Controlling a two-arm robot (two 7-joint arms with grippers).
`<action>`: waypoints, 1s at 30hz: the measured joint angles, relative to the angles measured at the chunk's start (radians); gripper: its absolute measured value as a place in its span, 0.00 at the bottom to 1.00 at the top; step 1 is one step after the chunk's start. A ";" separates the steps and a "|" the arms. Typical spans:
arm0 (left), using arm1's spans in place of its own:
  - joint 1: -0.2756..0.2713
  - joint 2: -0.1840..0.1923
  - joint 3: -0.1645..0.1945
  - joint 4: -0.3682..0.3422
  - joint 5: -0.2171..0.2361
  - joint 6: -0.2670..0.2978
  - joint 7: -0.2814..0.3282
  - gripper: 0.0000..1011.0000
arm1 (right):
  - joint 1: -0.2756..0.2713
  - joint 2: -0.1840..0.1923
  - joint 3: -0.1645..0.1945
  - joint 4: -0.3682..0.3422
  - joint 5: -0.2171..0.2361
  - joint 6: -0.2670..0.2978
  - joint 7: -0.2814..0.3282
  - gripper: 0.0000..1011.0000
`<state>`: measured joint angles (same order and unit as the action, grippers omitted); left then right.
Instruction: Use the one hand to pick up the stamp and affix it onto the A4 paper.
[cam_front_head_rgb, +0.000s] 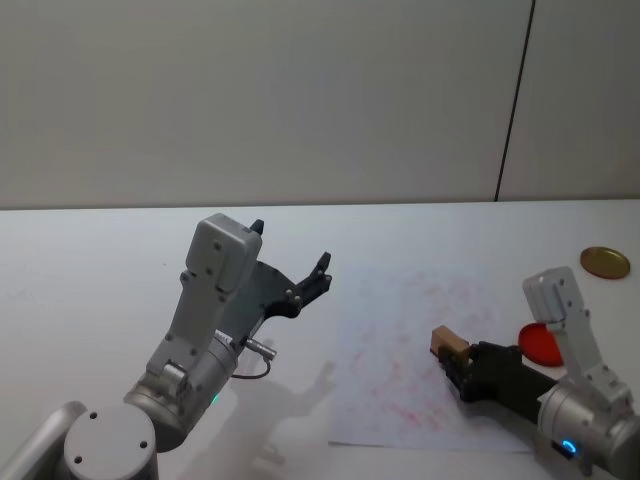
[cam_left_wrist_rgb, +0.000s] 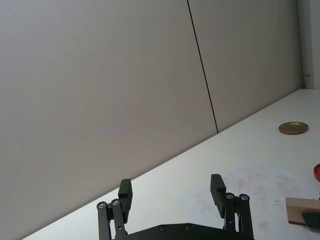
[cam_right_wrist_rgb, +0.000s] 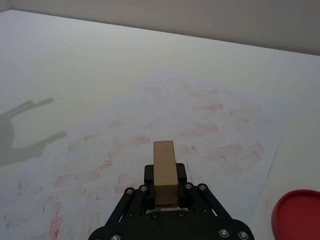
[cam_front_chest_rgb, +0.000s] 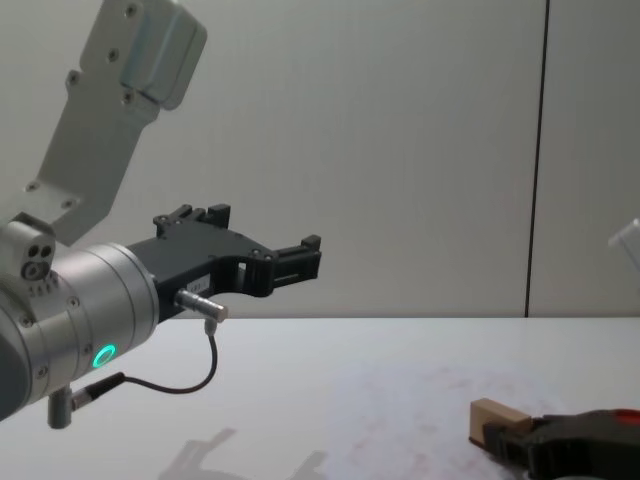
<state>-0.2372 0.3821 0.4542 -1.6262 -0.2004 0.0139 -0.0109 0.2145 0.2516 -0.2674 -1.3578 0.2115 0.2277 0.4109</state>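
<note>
While the black plastic two-finger right gripper (cam_right_wrist_rgb: 165, 186) is clamped narrow on the small light-tan wooden rectangular stamp (cam_right_wrist_rgb: 165, 160), the stamp sits over the white A4 paper covered in faint red-pink prints (cam_right_wrist_rgb: 210, 115), above the sheet's right half as the head view has it. The stamp's long axis runs straight out of the jaws, about level, pointing across the sheet toward the robot's left. It looks low and just clear of the paper; actual contact can't be told.

The paper lies directly under the stamp, so the coming move is judged a short drop and press, no sideways travel needed. The flat round red ink pad (cam_front_head_rgb: 541, 343) is just beside the paper's right edge, behind the right arm. The round gold lid (cam_front_head_rgb: 605, 262) is farther back on the white tabletop (cam_front_head_rgb: 100, 260).

The black left gripper on its silver wrist (cam_left_wrist_rgb: 171, 185) hangs raised off the sheet's left side, fingers spread wide, empty, idle. The left arm is plainly the nearer one.
</note>
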 joint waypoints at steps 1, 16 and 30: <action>0.000 0.000 0.000 0.000 0.000 0.000 0.000 0.98 | 0.003 -0.001 0.000 0.008 0.006 0.002 0.005 0.22; 0.000 0.000 0.000 0.000 0.000 0.000 0.000 0.98 | 0.026 -0.007 0.002 0.054 0.031 0.016 0.033 0.22; 0.000 0.000 0.000 0.000 0.000 0.000 0.000 0.98 | 0.011 0.010 0.011 0.017 0.040 -0.045 0.029 0.22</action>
<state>-0.2372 0.3821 0.4542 -1.6262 -0.2004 0.0138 -0.0109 0.2254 0.2614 -0.2561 -1.3406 0.2518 0.1830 0.4395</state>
